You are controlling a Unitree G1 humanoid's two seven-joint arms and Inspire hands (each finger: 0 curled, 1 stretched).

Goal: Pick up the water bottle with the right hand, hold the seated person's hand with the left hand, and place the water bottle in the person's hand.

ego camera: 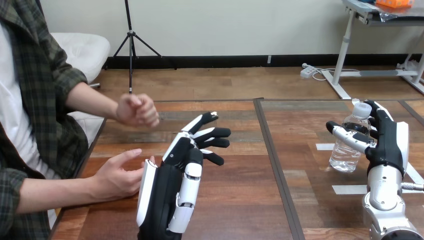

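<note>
The water bottle (344, 155), clear with a white cap, stood upright on the wooden table (240, 200) at the right, beside white tape strips (350, 189). The right hand (387, 145) curled thumb and fingers around it. The left hand (170, 186) was open, fingers straight, just beside the person's lower hand (117, 176).

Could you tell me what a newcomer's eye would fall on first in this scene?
Probably the robot's black-and-white left hand, fingers straight, at the left of the wooden table, close beside the person's open lower hand. Then the clear plastic water bottle, upright at the right, with the right hand curled round it.
</note>
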